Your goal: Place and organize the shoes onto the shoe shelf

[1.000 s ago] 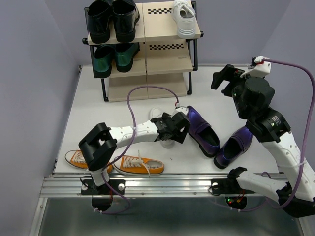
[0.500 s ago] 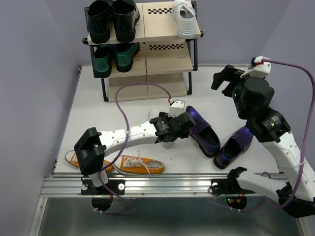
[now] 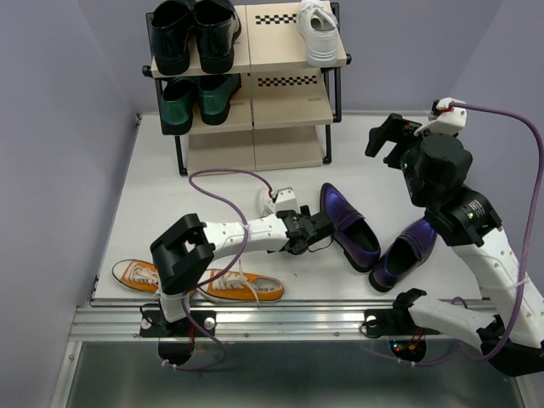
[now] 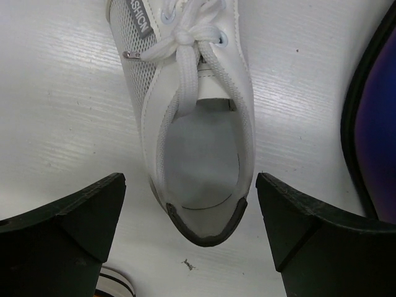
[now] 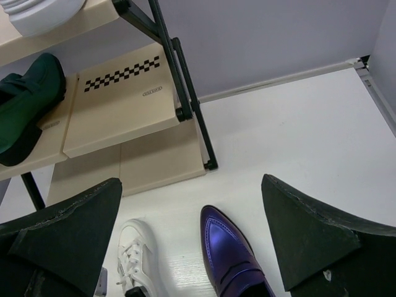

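Since half a second ago the left arm has been folding its elbow back in. Its cable (image 3: 223, 175) is now looping lower, and the left gripper (image 4: 189, 185) is shifting leftward over the white sneaker (image 4: 201, 124).

That sneaker is lying near the middle of the tabletop (image 3: 170, 170), a little toward the near edge. The fingers are spreading wide on either side of its heel, holding nothing yet. The right gripper (image 5: 190, 184) is hanging equally wide and empty toward the far right corner.

The main risk is sitting just beside the right-hand finger: a purple loafer (image 4: 377, 124) is lying very near the sneaker. A descent drifting that way is likely to clip or shove it.

Pinching only the soft heel is risking the toe sagging and swinging during the lift. That could knock the mate (image 3: 320, 32) already standing on the top tier of the shelf (image 3: 280, 102) at the far edge. The loose laces could also be catching on a board edge.

The orange sneakers (image 3: 242, 286) are waiting along the near edge toward the left corner, right under the left arm's sweep.
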Available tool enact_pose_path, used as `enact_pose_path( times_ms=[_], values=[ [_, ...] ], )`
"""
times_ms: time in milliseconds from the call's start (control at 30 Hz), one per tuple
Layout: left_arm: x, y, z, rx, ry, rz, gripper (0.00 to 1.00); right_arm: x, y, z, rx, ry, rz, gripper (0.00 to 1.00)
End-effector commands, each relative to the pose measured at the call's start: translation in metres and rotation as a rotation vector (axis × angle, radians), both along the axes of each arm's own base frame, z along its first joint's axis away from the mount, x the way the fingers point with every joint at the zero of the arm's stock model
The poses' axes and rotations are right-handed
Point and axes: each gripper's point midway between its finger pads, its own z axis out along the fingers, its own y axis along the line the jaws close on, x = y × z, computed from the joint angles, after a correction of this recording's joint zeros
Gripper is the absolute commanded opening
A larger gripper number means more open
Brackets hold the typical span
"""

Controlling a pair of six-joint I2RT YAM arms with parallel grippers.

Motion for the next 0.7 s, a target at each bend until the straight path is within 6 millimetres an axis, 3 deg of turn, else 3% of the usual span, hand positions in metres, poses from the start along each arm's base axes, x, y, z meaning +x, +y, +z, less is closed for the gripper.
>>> enact_pose_path(
  times_ms=[0, 167, 233, 300, 367, 567, 600, 633, 667],
  values=[
    [0.001, 0.001, 0.002, -0.059, -0.039, 0.055, 0.98, -0.003, -0.006, 0.009, -0.005, -0.025, -0.019, 1.0],
    [0.002, 0.003, -0.01, -0.039, -0.043, 0.071, 0.95, 0.001, 0.002, 0.004, 0.001, -0.009, 0.003, 1.0],
    [0.004, 0.006, -0.011, -0.041, -0.061, 0.089, 0.89, 0.002, 0.004, 0.003, 0.004, -0.007, 0.009, 1.0],
    [0.005, 0.01, -0.01, -0.042, -0.073, 0.09, 0.74, 0.002, 0.004, 0.002, 0.006, -0.004, 0.011, 1.0],
    [0.005, 0.011, -0.011, -0.036, -0.076, 0.09, 0.7, 0.002, 0.005, 0.003, 0.009, -0.007, 0.013, 1.0],
    [0.006, 0.021, -0.005, 0.003, -0.096, 0.091, 0.27, 0.001, 0.006, 0.003, 0.02, -0.008, 0.023, 1.0],
    [0.007, 0.02, 0.0, 0.015, -0.107, 0.07, 0.07, 0.001, 0.006, 0.002, 0.019, -0.005, 0.023, 1.0],
    [0.008, 0.021, 0.004, 0.021, -0.116, 0.062, 0.0, 0.001, 0.007, 0.001, 0.017, -0.002, 0.024, 1.0],
    [0.008, 0.024, 0.007, 0.039, -0.122, 0.058, 0.0, 0.001, 0.007, 0.001, 0.019, -0.002, 0.024, 1.0]
  ],
)
